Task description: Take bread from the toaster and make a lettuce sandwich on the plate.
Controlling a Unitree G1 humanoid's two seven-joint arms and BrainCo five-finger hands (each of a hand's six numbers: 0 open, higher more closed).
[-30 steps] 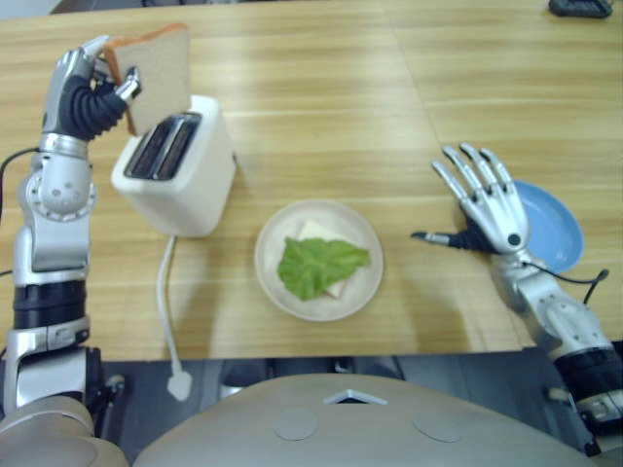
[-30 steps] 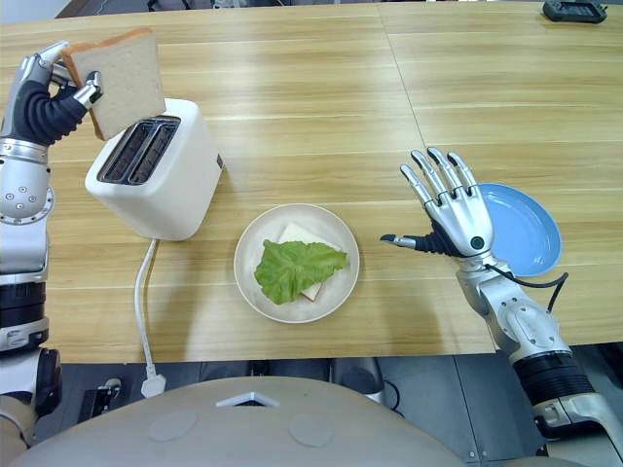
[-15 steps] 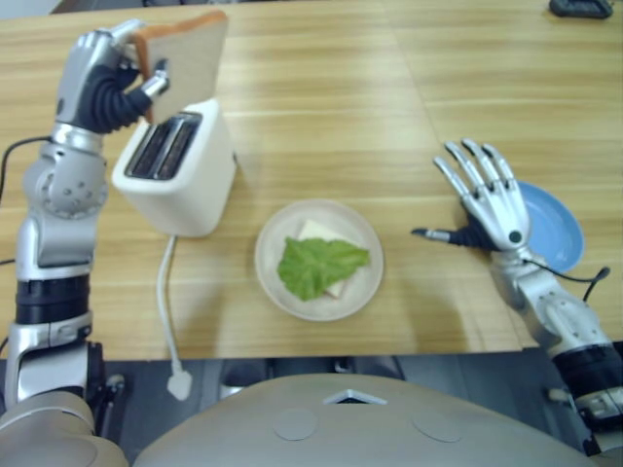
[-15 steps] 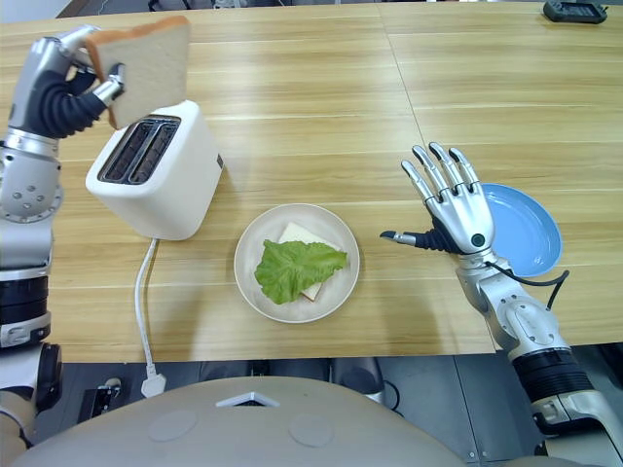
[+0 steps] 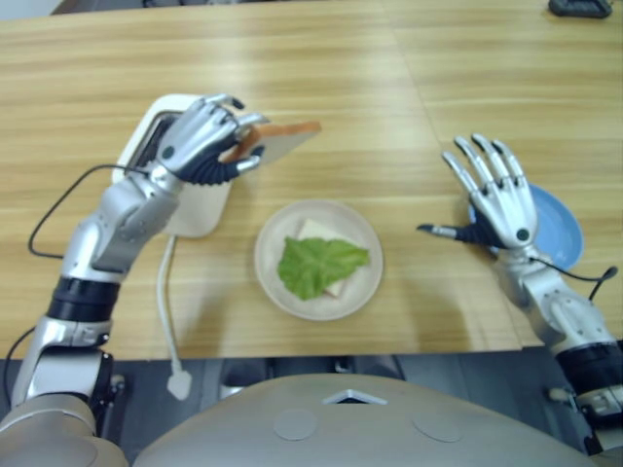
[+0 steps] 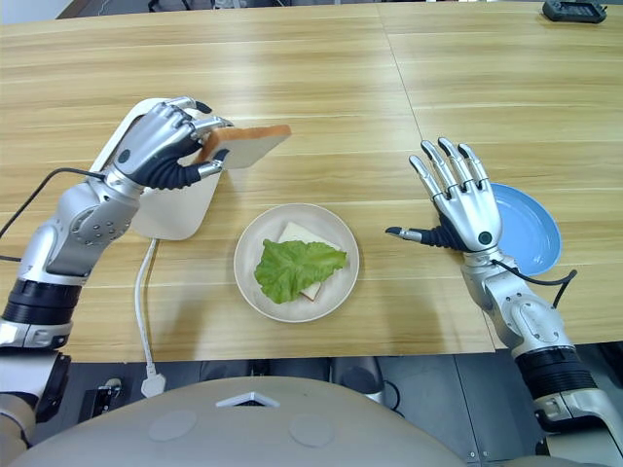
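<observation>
Wooden table [image 6: 321,88] under everything. Most of the toaster [image 6: 180,209] is hidden beneath the left hand [image 6: 161,146] and forearm, slots partly in sight. Below and right of those fingers, well apart from them, the white plate [image 6: 341,292]. Just behind the right hand [image 6: 467,209], partly covered by it, a blue plate [image 6: 531,233]; fingers there spread apart, holding nothing. Left fingers clamped on a bread slice [image 6: 255,144], held steeply tilted and jutting past the fingertips. On the white plate, lettuce [image 6: 297,265] covering most of a second slice [image 6: 302,233].
</observation>
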